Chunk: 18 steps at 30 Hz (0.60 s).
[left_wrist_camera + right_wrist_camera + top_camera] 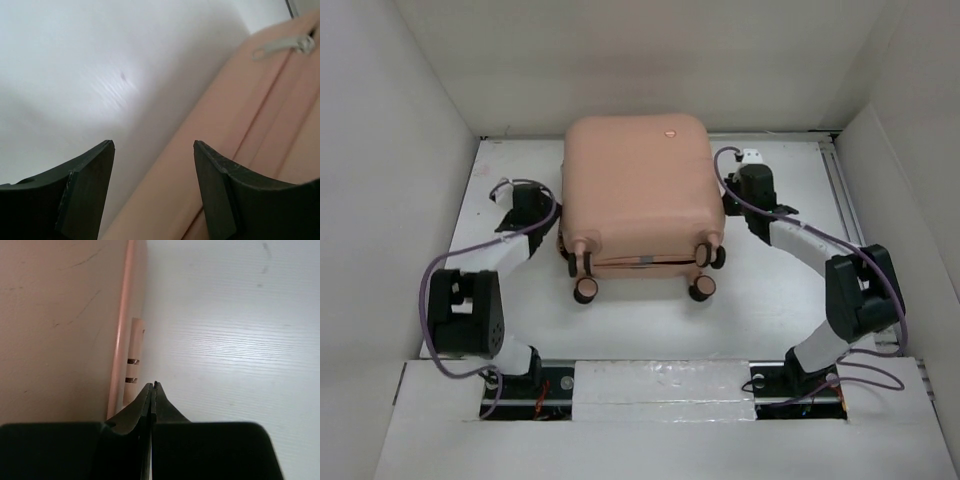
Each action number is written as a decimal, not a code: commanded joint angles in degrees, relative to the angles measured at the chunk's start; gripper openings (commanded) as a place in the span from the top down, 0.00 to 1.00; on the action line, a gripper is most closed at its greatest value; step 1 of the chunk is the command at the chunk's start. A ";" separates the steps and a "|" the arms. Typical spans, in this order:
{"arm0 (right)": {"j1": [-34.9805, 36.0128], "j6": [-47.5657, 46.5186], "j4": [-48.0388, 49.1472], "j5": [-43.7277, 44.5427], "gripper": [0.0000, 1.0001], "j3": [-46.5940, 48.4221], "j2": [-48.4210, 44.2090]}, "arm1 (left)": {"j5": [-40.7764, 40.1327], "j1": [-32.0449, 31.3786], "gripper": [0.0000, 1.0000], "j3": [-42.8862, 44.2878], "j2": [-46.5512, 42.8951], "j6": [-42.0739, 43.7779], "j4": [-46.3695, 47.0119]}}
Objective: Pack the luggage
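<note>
The luggage (638,195) is lying flat on the white table (770,290), sitting at the middle and reaching toward the 12 o'clock side. It is showing a smooth peach-pink hard shell with rounded corners. A tiny round logo (670,131) is sitting near its 12 o'clock edge. Its pink-and-black caster wheels (586,290) are pointing toward 6 o'clock, with two near each corner of that end. The two shells are lying shut together along a seam (640,262) running across the 6 o'clock end, so the inside is hidden. In the left wrist view a pale zipper pull (285,46) is lying along the side seam. In the right wrist view the shell is showing faint dark scuffs and a small rectangular fitting (134,360) with two dark slots.

The left gripper (153,145) is hanging at the case's 9 o'clock side, with its jaws standing well apart and nothing between them. One finger is overlapping the pink side, but I cannot tell whether it is touching. The right gripper (152,385) is sitting just beside the 3 o'clock side, with its fingers pressed together and gripping nothing.
</note>
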 commanded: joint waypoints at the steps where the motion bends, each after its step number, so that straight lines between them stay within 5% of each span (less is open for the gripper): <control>1: -0.29 0.85 7.60 -13.62 1.00 2.87 -0.06 | 12.42 -15.46 0.39 -6.77 -10.87 -2.24 0.59; 7: -0.22 -0.90 3.03 -22.67 1.00 14.82 10.65 | 4.08 -28.31 0.39 -16.26 -23.55 -9.00 -2.39; 13: 1.20 -3.01 -8.11 -27.70 1.00 38.29 22.70 | -7.35 -41.14 0.38 -20.40 -35.94 -17.44 -11.95; 18: -4.07 -3.02 -9.63 -22.61 1.00 39.38 15.88 | -37.12 -49.93 0.33 -14.44 -50.68 -19.73 -26.55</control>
